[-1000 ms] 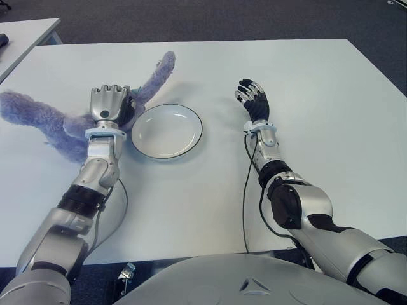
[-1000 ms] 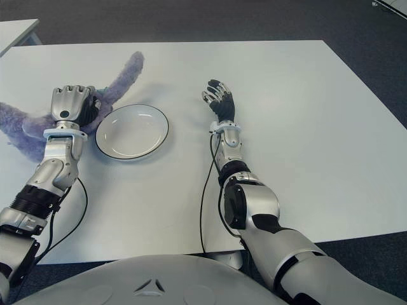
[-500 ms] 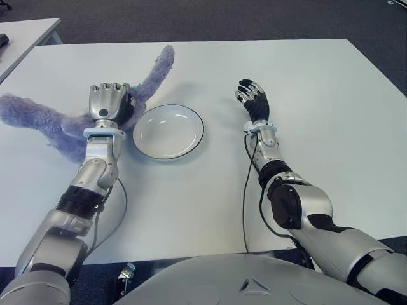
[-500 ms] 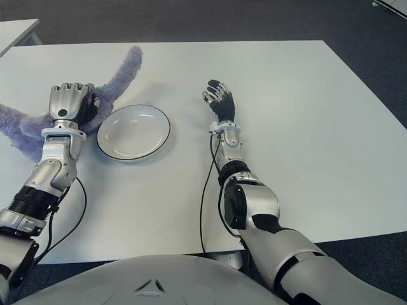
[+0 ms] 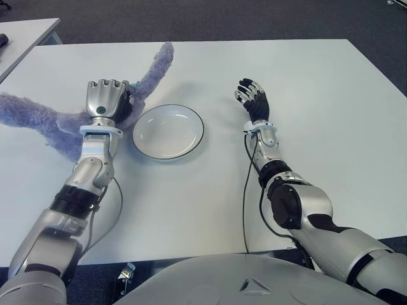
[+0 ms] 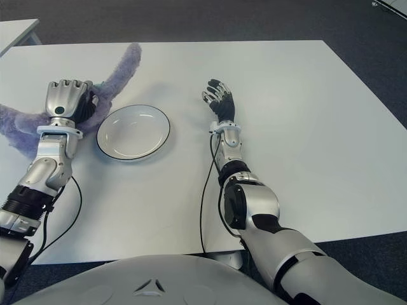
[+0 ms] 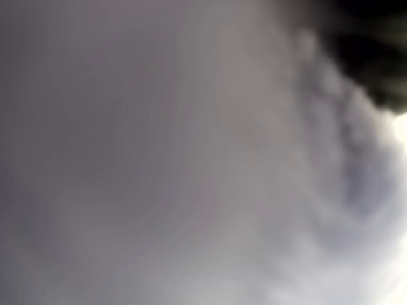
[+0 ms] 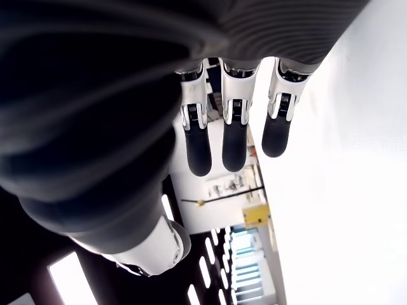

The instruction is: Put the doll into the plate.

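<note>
A purple plush doll (image 5: 38, 117) with long fuzzy limbs sprawls at the table's left side. One limb (image 5: 154, 70) sticks up past the plate's far left. My left hand (image 5: 106, 100) is shut on the doll's middle, just left of the plate. The left wrist view is filled with blurred purple plush (image 7: 191, 159). The white plate (image 5: 168, 131) with a dark rim sits in the middle of the table with nothing in it. My right hand (image 5: 253, 98) shows to the right of the plate, its fingers (image 8: 224, 133) relaxed and holding nothing.
The white table (image 5: 318, 95) stretches wide to the right of my right arm. A second table's corner (image 5: 25, 32) shows at the far left. Dark carpet lies beyond the far edge.
My left hand has lifted slightly with the doll, and the doll's limbs have risen with it. The right hand has not moved.
</note>
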You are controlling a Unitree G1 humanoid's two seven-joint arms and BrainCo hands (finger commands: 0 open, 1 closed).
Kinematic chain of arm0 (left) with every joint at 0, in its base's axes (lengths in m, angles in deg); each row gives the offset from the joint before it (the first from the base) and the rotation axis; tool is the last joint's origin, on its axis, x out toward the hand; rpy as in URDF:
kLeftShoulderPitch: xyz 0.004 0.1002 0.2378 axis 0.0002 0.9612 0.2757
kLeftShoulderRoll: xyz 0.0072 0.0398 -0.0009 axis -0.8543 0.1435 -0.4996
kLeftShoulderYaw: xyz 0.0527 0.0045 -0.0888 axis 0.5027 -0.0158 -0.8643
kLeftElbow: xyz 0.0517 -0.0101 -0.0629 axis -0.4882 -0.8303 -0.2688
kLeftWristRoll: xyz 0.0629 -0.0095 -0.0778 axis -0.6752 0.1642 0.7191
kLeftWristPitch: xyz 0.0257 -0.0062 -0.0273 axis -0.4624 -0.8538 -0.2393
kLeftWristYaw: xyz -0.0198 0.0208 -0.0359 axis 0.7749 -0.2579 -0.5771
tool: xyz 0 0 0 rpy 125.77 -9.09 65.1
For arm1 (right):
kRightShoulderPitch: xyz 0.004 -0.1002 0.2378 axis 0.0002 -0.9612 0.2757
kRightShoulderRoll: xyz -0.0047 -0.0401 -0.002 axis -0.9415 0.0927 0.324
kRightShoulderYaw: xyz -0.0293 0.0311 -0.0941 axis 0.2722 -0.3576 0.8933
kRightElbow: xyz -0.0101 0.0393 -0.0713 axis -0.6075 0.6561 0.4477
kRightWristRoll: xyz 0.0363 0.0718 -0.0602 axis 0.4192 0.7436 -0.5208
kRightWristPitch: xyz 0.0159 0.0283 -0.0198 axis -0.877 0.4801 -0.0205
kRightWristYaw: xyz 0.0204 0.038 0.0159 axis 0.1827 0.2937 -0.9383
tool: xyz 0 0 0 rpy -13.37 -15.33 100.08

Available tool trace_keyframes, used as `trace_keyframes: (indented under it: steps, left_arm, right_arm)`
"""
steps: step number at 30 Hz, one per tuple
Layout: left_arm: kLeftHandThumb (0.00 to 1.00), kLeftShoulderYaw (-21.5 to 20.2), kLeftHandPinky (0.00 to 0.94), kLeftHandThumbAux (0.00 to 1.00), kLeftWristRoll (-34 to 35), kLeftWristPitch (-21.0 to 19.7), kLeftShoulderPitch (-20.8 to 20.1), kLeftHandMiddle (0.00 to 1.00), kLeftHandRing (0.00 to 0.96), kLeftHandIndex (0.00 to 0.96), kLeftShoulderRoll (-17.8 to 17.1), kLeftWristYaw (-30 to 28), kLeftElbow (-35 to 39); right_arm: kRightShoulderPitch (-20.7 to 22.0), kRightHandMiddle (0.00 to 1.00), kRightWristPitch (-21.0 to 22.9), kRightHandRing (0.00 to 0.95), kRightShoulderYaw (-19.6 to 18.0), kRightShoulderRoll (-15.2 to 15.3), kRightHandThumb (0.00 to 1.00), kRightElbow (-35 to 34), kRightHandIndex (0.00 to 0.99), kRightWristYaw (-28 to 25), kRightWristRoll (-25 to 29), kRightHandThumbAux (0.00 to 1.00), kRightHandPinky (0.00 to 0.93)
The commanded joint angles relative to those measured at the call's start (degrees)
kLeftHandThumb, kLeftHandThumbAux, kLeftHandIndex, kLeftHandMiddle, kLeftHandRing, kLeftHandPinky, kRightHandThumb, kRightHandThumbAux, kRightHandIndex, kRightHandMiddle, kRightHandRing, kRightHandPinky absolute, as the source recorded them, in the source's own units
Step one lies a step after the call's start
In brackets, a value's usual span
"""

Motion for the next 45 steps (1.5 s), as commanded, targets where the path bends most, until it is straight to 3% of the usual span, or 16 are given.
trace_keyframes:
  steps: [1, 16, 29, 45]
  left_arm:
    - [0.738, -0.31, 0.802, 0.7, -1.83, 0.68, 0.07, 0.82, 0.817, 0.44, -1.6, -1.38, 1.03]
    - [0.737, -0.43, 0.781, 0.698, -3.5, 0.88, -1.61, 0.801, 0.8, 0.44, -2.97, -3.67, 1.84]
    - [0.736, -0.14, 0.837, 0.699, -4.15, 2.52, -2.85, 0.821, 0.818, 0.44, -4.22, -4.34, 2.39]
    - [0.728, 0.78, 0.828, 0.701, -7.91, 3.83, -7.67, 0.82, 0.815, 0.44, -4.61, -4.66, 3.01]
  right_arm:
    - [-12.99, 0.223, 4.23, 0.184, -0.85, -4.3, 0.403, 7.41, 0.231, 1.05, 0.49, 0.924, 0.168]
    - [-12.81, 0.223, 4.68, 0.182, -0.67, -4.33, 0.41, 7.43, 0.24, 1.66, 0.28, 0.916, 0.169]
    - [-12.79, 0.225, 4.7, 0.186, -0.57, -4.47, 0.412, 7.42, 0.244, 2.1, 0.2, 0.915, 0.171]
    - [-12.67, 0.222, 5.17, 0.179, -0.65, -4.57, 0.432, 7.45, 0.25, 2.33, 0.3, 0.896, 0.17]
